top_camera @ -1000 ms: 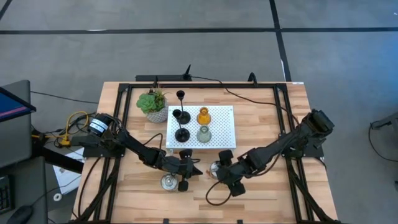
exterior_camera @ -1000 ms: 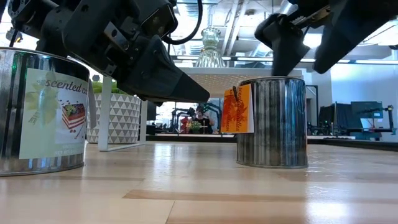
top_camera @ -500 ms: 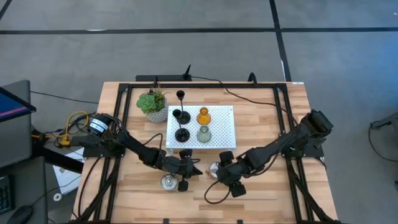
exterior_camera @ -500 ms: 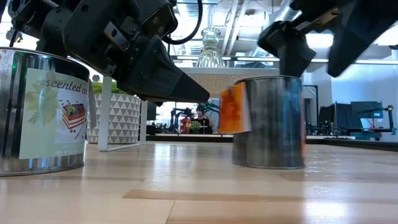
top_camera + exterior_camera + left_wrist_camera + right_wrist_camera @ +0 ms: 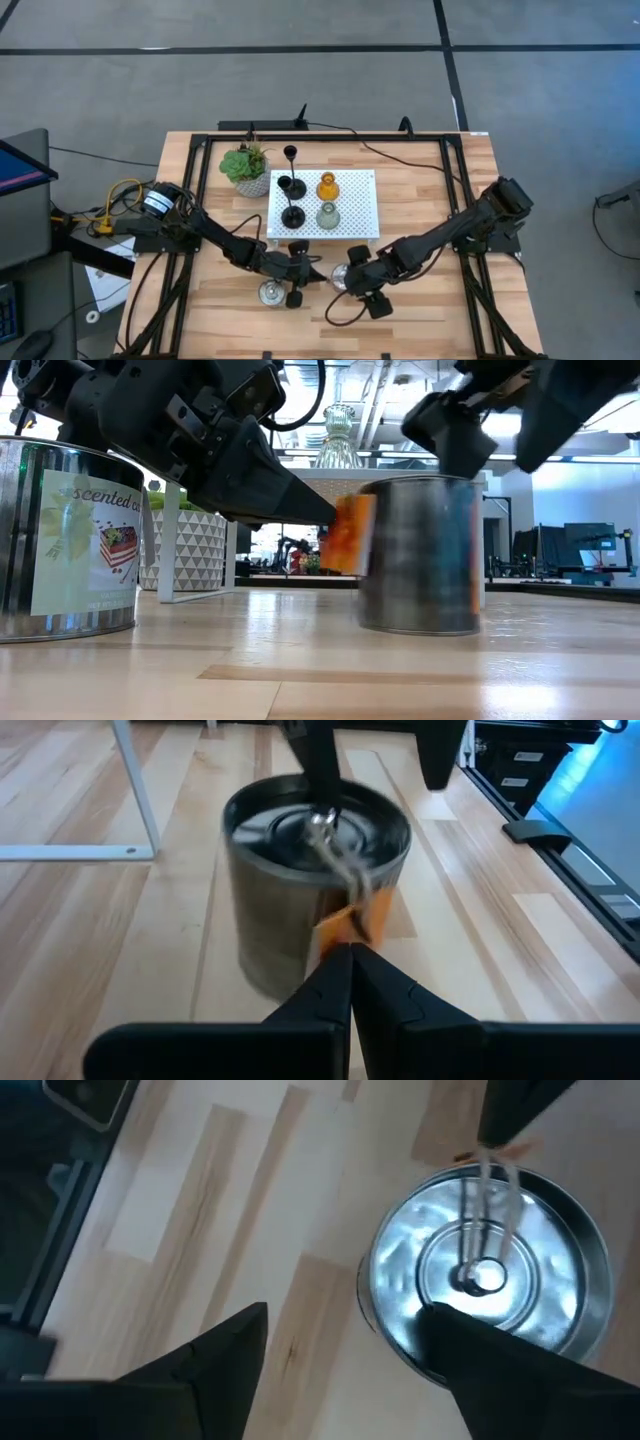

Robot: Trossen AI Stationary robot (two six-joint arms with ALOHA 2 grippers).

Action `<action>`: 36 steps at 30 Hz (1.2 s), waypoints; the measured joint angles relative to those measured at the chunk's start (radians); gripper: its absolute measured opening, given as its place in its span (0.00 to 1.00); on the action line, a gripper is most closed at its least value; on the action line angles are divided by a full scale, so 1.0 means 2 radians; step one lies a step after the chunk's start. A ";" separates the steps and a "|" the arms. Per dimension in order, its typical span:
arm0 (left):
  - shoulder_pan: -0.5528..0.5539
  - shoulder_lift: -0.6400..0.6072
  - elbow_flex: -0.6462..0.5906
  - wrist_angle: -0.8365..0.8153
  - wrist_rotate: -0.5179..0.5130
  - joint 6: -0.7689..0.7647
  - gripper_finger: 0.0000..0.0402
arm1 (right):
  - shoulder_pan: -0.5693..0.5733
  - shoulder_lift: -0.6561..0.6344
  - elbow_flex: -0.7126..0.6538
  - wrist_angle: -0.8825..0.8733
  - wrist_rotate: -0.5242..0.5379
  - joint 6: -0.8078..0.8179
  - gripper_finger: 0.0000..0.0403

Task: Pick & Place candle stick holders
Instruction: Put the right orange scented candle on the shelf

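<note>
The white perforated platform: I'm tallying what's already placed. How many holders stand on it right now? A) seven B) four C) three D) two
B: in the high view the white perforated platform carries two black thin-stemmed holders, the amber glass holder and the pale green holder.

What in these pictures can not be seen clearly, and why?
- Silvery cup with the orange tag: blurred in the low view, so the tag cannot be read.
- Right gripper: in the high view the arm partly hides that cup.
- Other silvery cup: cut by the low view's left edge.
- Black holders: too small for detail.
</note>
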State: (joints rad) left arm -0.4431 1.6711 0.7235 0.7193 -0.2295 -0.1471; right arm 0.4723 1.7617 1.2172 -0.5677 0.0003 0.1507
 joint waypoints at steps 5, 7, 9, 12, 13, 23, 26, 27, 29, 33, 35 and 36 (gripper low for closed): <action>0.000 0.000 0.000 0.000 -0.001 0.000 0.02 | -0.005 -0.009 -0.001 -0.017 0.000 0.002 0.55; 0.000 0.000 0.000 0.000 -0.001 0.000 0.02 | -0.005 -0.009 -0.004 -0.017 0.002 0.002 0.48; 0.000 0.000 0.000 0.000 -0.001 0.000 0.02 | -0.007 -0.003 -0.005 -0.015 0.008 0.002 0.41; 0.000 0.000 0.000 0.000 -0.001 0.000 0.02 | -0.008 0.003 -0.005 -0.020 0.010 0.003 0.32; 0.000 0.000 0.000 0.000 -0.001 0.000 0.02 | -0.008 0.007 -0.004 -0.019 0.010 0.004 0.29; 0.000 0.000 0.000 0.000 -0.001 0.000 0.02 | -0.009 0.010 -0.004 -0.011 0.011 0.003 0.17; 0.000 0.000 0.000 0.000 -0.001 0.000 0.02 | -0.009 0.010 -0.004 -0.011 0.011 0.004 0.10; 0.000 0.000 0.000 0.000 -0.001 0.000 0.02 | -0.009 0.010 -0.004 -0.011 0.011 0.004 0.06; 0.000 0.000 0.000 0.000 -0.001 0.000 0.02 | -0.009 0.010 -0.004 -0.011 0.012 0.004 0.02; 0.000 0.000 0.000 0.000 -0.001 0.000 0.02 | -0.009 0.010 -0.004 -0.012 0.013 0.012 0.01; 0.000 0.000 0.000 0.000 -0.001 0.000 0.02 | -0.008 0.010 -0.004 -0.012 0.013 0.013 0.01; 0.000 0.000 0.000 0.000 -0.001 0.000 0.02 | -0.008 0.010 -0.004 -0.012 0.013 0.013 0.01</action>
State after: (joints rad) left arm -0.4431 1.6711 0.7235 0.7191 -0.2306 -0.1471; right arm 0.4570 1.7821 1.2098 -0.5915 0.0266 0.1772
